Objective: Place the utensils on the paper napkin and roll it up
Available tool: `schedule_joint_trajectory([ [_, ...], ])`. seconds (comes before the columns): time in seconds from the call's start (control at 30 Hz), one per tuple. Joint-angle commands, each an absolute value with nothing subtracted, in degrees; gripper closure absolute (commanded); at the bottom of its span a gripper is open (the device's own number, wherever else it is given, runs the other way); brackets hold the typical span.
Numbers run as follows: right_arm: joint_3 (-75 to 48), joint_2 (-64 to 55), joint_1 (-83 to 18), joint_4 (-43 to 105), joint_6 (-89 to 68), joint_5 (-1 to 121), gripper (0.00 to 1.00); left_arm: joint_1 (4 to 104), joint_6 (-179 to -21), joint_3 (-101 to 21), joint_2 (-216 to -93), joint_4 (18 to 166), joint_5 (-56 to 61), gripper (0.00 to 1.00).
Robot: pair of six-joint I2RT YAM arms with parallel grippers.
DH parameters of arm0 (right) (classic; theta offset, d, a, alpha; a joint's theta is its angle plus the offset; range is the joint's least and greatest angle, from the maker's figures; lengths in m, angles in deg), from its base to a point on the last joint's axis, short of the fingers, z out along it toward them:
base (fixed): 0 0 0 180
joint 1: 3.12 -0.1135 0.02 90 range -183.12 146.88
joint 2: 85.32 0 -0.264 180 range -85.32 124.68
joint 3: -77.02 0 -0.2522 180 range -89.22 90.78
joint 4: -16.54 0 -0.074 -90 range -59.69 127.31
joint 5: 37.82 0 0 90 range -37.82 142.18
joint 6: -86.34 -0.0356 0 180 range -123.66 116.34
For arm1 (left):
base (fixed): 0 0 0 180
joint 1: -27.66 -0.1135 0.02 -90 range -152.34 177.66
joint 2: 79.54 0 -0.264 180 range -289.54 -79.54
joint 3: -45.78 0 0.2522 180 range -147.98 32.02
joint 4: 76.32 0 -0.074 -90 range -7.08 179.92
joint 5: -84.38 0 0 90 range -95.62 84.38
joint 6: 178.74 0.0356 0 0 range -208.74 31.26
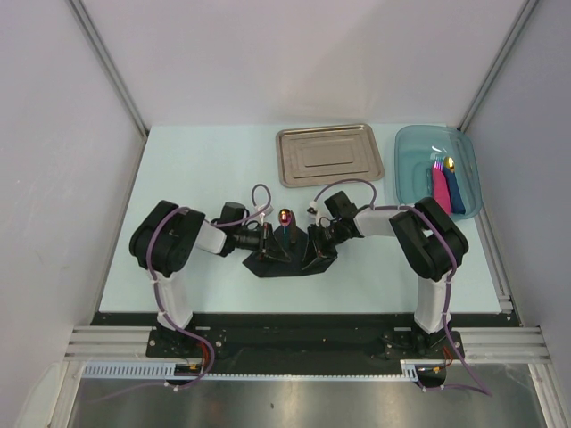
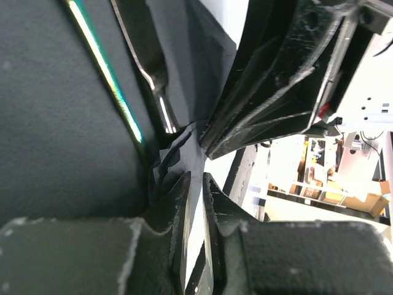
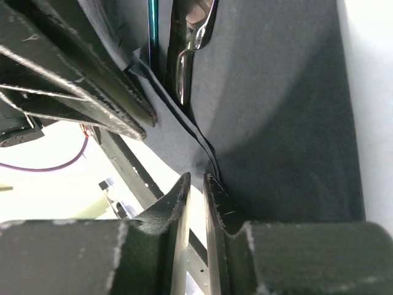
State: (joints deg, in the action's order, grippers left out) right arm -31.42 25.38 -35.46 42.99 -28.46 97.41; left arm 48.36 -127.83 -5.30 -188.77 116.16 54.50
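The black paper napkin [image 1: 290,260] lies mid-table between both grippers, its near edge folded up. On it lie the blue-handled utensil, with its orange-red end [image 1: 284,217] pointing away, and the dark utensil, which is hard to make out in the top view. My left gripper [image 1: 264,239] pinches the napkin's folded edge near the middle and my right gripper [image 1: 316,242] pinches the same fold just to the right. In the left wrist view, the jaws [image 2: 195,178] are closed on the napkin [image 2: 55,123], beside the blue handle [image 2: 104,74] and the dark utensil [image 2: 144,55]. The right wrist jaws [image 3: 196,177] are likewise closed on the napkin [image 3: 276,123].
A steel tray [image 1: 328,153] sits at the back centre. A teal bin [image 1: 419,169] at the back right holds a pink roll [image 1: 441,187] and a dark blue roll [image 1: 455,193]. Grey walls enclose the table on three sides.
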Motion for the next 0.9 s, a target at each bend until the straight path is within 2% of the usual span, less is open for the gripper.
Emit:
schedule_joint_trajectory([
  [0.0, -29.81, 23.41, -34.85, 44.97, -26.6, 93.58, 0.77, 48.05, -126.36, -7.44, -189.93, 115.76, 54.33, 0.84],
  [0.27, -28.23, 16.82, -31.34, 54.11, -21.86, 91.12, 0.58, 48.05, -123.72, -8.67, -190.99, 112.25, 53.8, 0.84],
  [0.5, -26.91, 16.37, -27.12, 59.13, -17.29, 85.33, 0.35, 47.87, -122.75, -8.93, -191.17, 110.84, 53.71, 0.84],
  [0.67, -28.4, 17.25, -26.33, 60.28, -16.23, 81.37, 0.29, 47.69, -122.14, -9.2, -191.43, 110.22, 53.53, 0.84],
  [0.87, -29.98, 20.14, -26.94, 59.14, -17.1, 84.85, 0.31, 47.52, -122.22, -9.37, -191.69, 110.31, 53.45, 0.85],
])
